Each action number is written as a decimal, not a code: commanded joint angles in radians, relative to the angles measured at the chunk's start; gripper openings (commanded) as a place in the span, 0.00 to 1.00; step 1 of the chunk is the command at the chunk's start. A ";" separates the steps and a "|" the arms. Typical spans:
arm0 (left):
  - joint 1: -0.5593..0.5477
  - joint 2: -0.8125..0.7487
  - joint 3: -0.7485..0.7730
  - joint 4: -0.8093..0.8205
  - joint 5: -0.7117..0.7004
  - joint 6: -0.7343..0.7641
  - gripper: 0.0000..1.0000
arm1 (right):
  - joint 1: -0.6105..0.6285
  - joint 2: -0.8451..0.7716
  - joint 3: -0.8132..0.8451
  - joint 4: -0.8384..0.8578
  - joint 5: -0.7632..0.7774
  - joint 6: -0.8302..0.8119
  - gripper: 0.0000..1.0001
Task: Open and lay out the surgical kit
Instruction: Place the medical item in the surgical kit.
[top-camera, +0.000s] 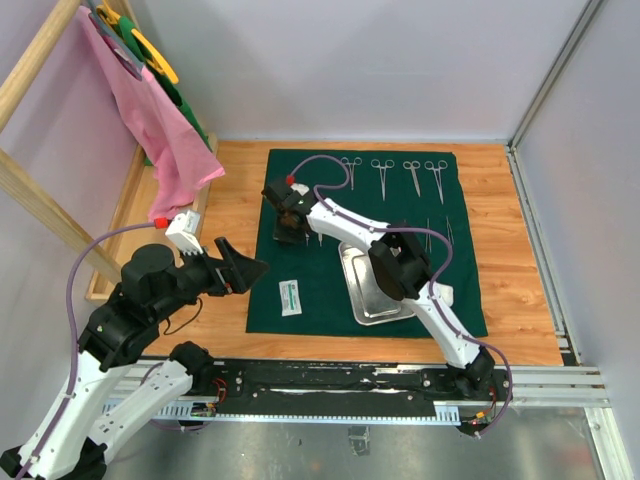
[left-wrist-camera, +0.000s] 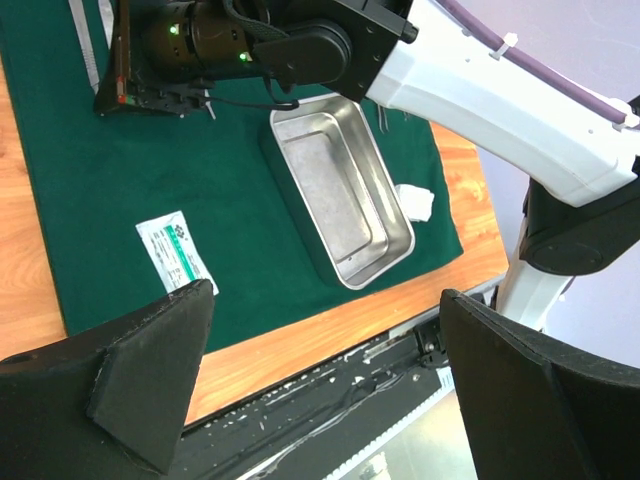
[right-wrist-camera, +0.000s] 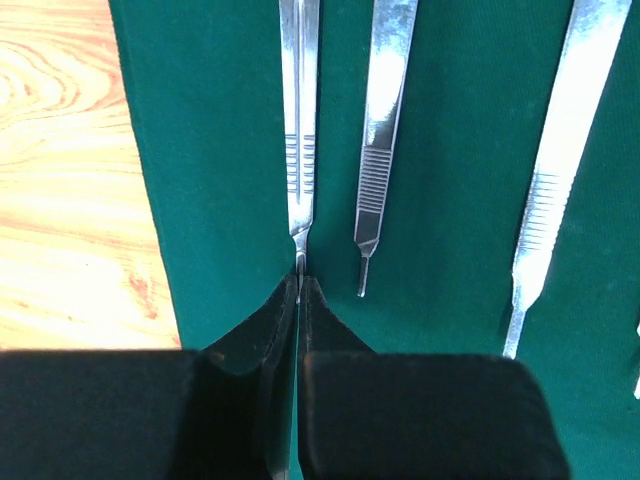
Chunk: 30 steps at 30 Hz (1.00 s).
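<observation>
A: Where was the kit?
B: Green cloth (top-camera: 315, 265) lay spread flat, centre of the top view. Steel tray (left-wrist-camera: 335, 185) sat on its lower right, gauze wad (left-wrist-camera: 415, 200) just beside the tray's right side. White packet (left-wrist-camera: 175, 250) near the cloth's lower-left edge. 4 clamps (top-camera: 412, 175) in a row along the top edge.
A: Grippers?
B: Right gripper (right-wrist-camera: 300, 300) was pinched on the tip of the slim steel handle (right-wrist-camera: 298, 120), leftmost of 3 in its wrist view. Left gripper (left-wrist-camera: 330, 380) was spread wide, holding nothing, by the cloth's left edge.
</observation>
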 joint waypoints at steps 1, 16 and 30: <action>0.008 -0.007 0.026 -0.004 0.015 0.023 0.99 | 0.022 0.023 0.039 0.009 0.025 0.027 0.01; 0.008 -0.003 0.021 -0.001 0.015 0.028 0.99 | 0.026 0.034 0.031 0.028 0.003 0.025 0.12; 0.008 0.017 0.040 0.003 0.003 0.026 0.99 | 0.032 -0.113 -0.059 0.170 -0.050 -0.036 0.37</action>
